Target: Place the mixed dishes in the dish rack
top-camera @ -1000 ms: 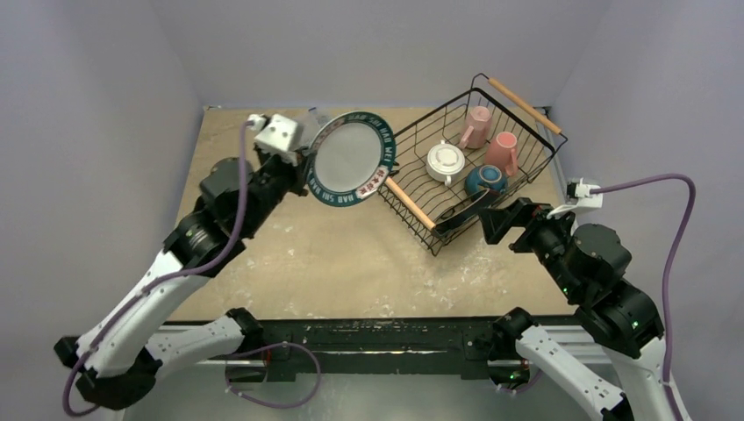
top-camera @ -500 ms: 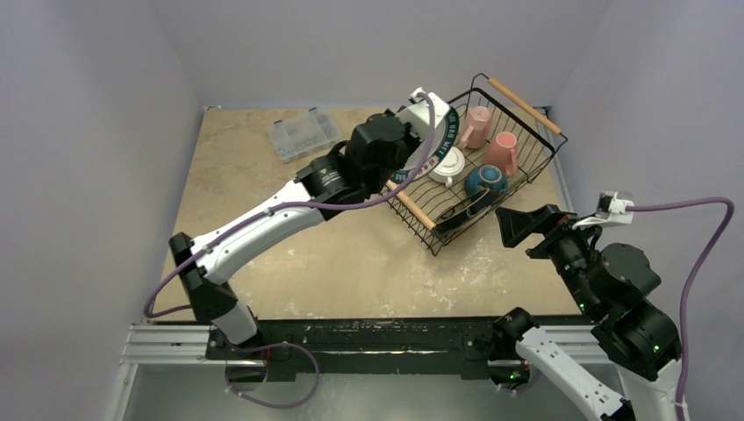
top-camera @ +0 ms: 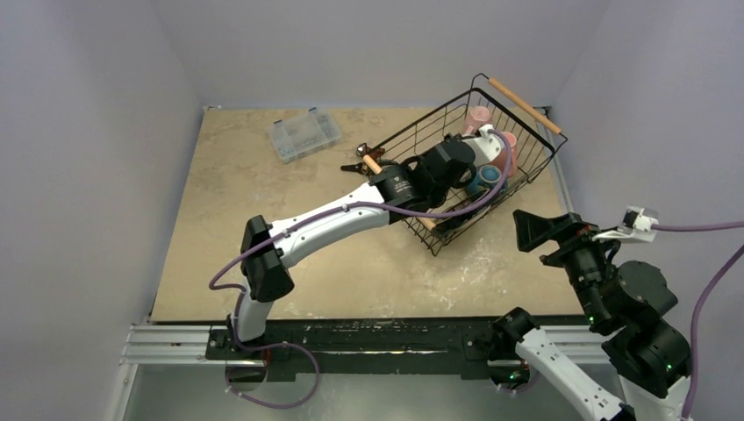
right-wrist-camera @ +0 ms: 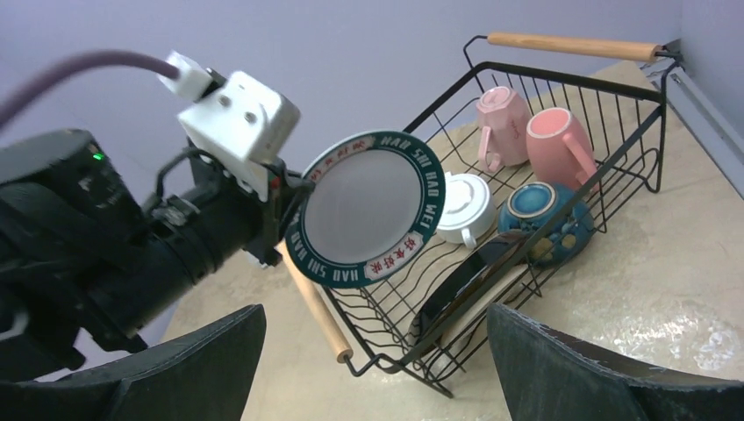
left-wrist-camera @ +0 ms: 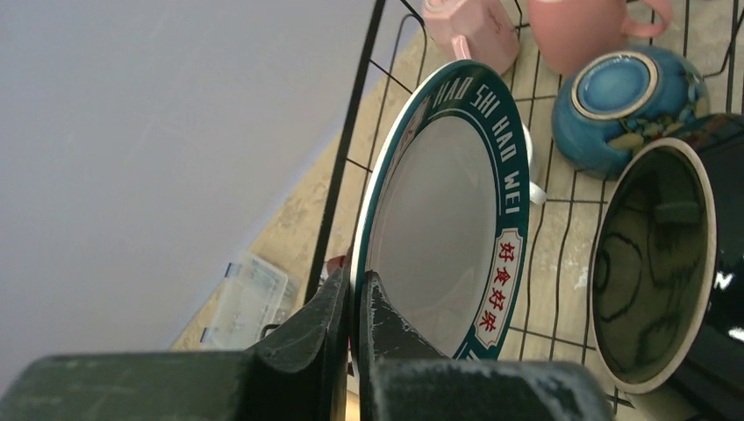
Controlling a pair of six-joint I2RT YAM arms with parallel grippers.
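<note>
My left gripper (left-wrist-camera: 355, 281) is shut on the edge of a large plate (left-wrist-camera: 439, 228) with a dark green rim and red characters, holding it upright over the dish rack (left-wrist-camera: 351, 149). In the top view the left arm reaches into the rack (top-camera: 542, 162) and covers the plate. Inside the rack are two pink mugs (right-wrist-camera: 502, 123) (right-wrist-camera: 561, 140), a white two-handled cup (right-wrist-camera: 465, 206), an upturned blue bowl (right-wrist-camera: 540, 219) and a dark plate with a cream rim (right-wrist-camera: 465, 298) leaning on edge. My right gripper (top-camera: 532, 230) hangs open off the rack's near right corner, holding nothing.
A clear plastic compartment box (top-camera: 304, 134) lies at the back left of the table. A small black-and-red hand tool (top-camera: 358, 162) sits beside the rack's left end. The rack's wooden handles (right-wrist-camera: 570, 44) (right-wrist-camera: 316, 307) stick out at both short ends.
The left arm swung right from the table's back left, carrying the plate over and into the rack. The right arm drew back toward the right edge, still open.
</note>
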